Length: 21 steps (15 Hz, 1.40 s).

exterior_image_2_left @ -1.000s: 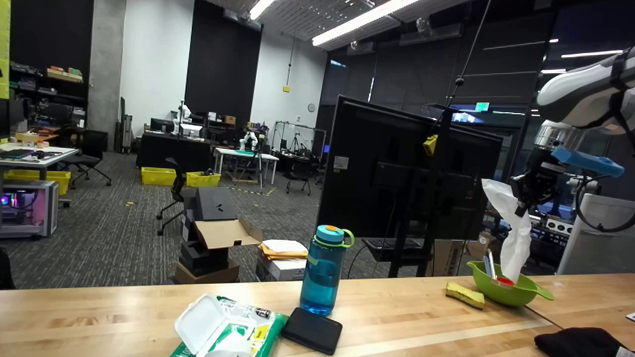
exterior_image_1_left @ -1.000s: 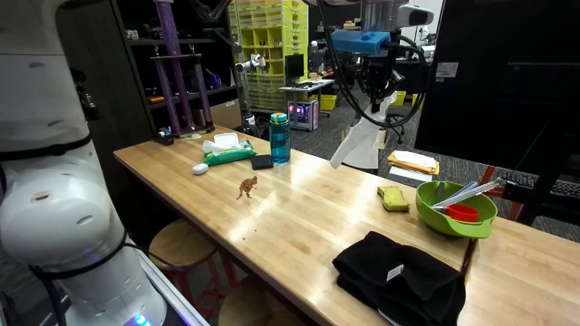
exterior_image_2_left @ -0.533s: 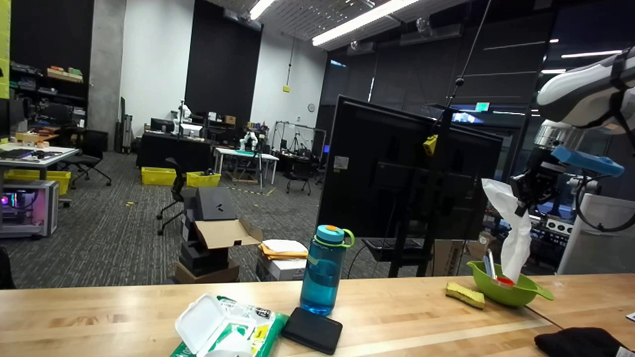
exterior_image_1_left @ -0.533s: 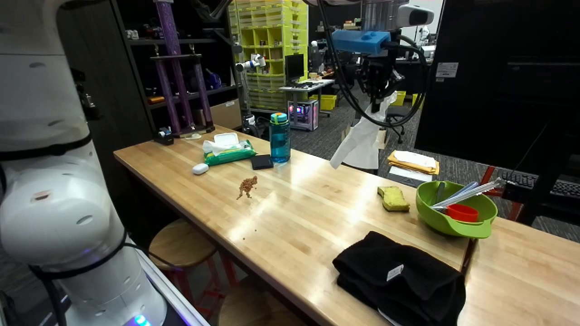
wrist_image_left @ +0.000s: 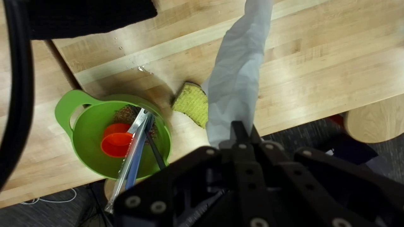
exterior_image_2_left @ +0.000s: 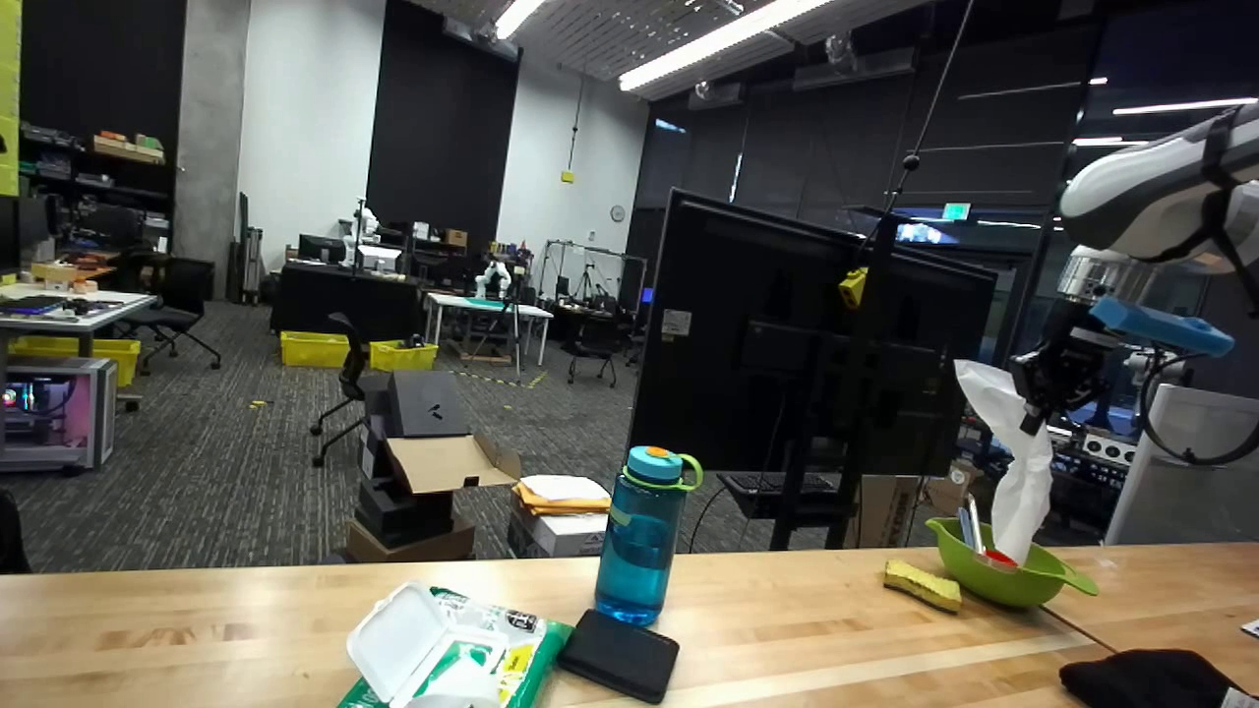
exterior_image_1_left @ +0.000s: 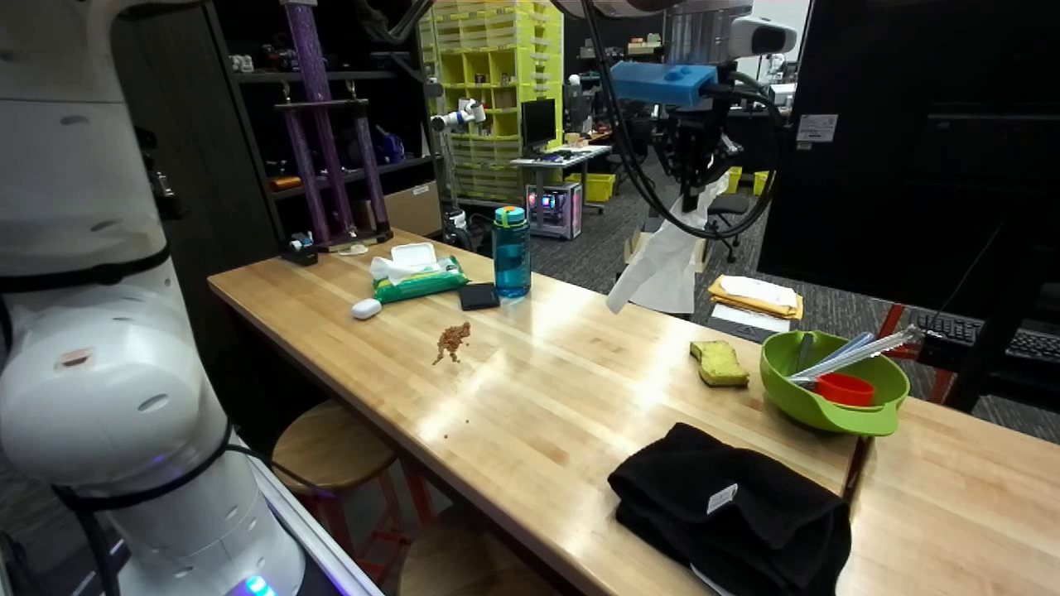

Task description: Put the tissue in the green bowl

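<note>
Just now comes slightly lower, pinching the tissue [wrist_image_left: 235, 75] in the tightly closed gripper [wrist_image_left: 246, 130], mid-air over the tabletop [exterior_image_1_left: 571, 389], toward its far edge. Not yet above the green bowl [wrist_image_left: 86, 138], close to this edge; gains little, probably needs moving along it before releasing.

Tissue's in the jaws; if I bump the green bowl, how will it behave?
The green bowl may rock or slide, given its rounded sides. The utensils leaning past its rim could shift or slip out.
</note>
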Each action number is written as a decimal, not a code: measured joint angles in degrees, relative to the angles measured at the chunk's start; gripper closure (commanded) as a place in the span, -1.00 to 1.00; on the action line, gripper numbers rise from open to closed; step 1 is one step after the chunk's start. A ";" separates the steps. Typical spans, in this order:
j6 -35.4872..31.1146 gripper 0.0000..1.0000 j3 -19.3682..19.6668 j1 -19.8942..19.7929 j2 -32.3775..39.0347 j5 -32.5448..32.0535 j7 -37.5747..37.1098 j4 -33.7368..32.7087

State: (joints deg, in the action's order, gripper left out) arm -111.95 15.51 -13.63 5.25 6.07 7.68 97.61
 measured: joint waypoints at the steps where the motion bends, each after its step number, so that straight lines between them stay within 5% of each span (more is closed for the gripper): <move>1: -0.43 1.00 0.00 -0.23 0.55 0.00 0.00 -0.25; 21: -6.07 1.00 -0.07 -9.33 16.49 0.08 -0.41 -21.20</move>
State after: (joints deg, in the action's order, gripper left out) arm -118.02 15.44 -22.97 21.74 6.16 7.27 76.41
